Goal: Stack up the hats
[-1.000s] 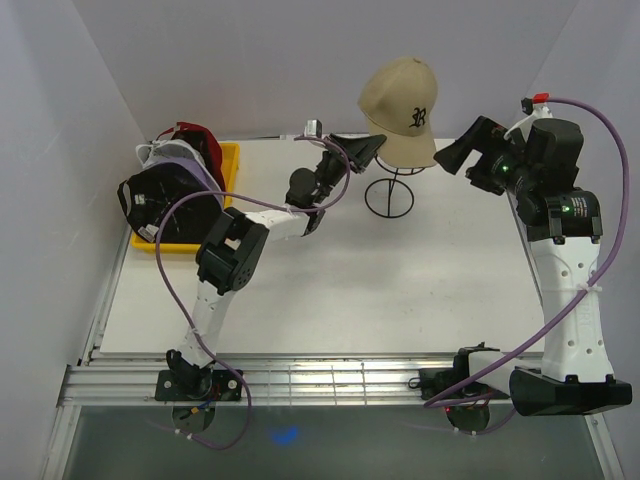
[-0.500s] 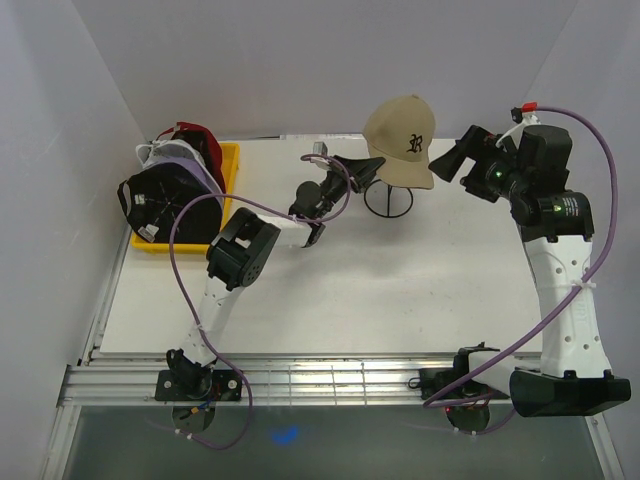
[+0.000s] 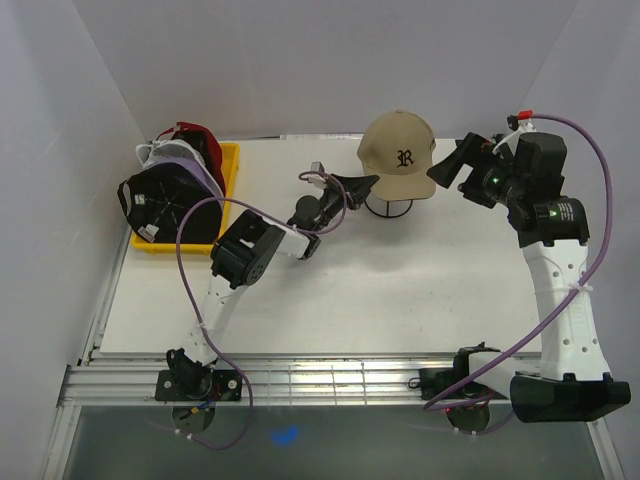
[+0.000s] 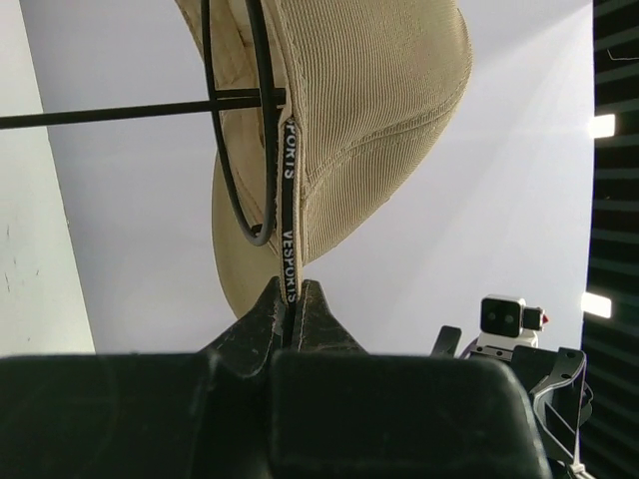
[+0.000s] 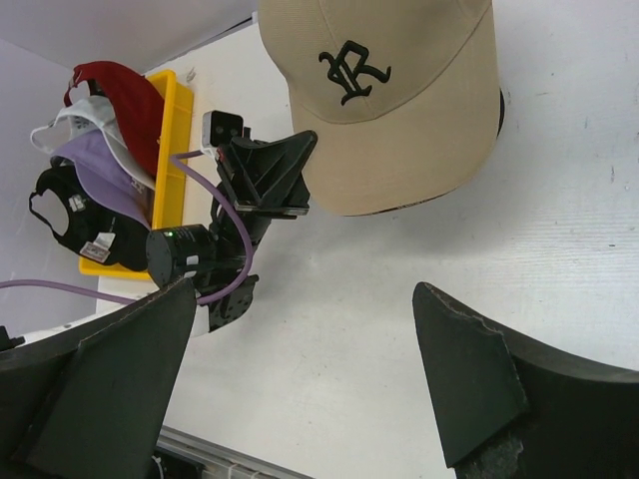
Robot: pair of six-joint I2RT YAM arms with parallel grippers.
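Note:
A tan cap (image 3: 397, 155) with a black letter logo sits over a black wire stand (image 3: 388, 207) at the back middle of the table. My left gripper (image 3: 368, 183) is shut on the cap's lower edge; in the left wrist view the fingertips (image 4: 290, 289) pinch its printed inner band below the tan cap (image 4: 369, 110). My right gripper (image 3: 445, 170) hangs open just right of the cap, apart from it, jaws wide (image 5: 305, 289). Black (image 3: 165, 200), lavender (image 3: 185, 160), white (image 3: 150, 152) and dark red (image 3: 195, 135) hats lie nested on their sides in the tray.
The yellow tray (image 3: 232, 160) holding the nested hats stands at the back left against the white wall. White walls close in the table on three sides. A metal rail (image 3: 330, 378) runs along the near edge by the arm bases.
The tan cap has come down and turned level over the wire stand, with my left gripper still shut on its edge. My right gripper has shifted slightly left toward the cap.

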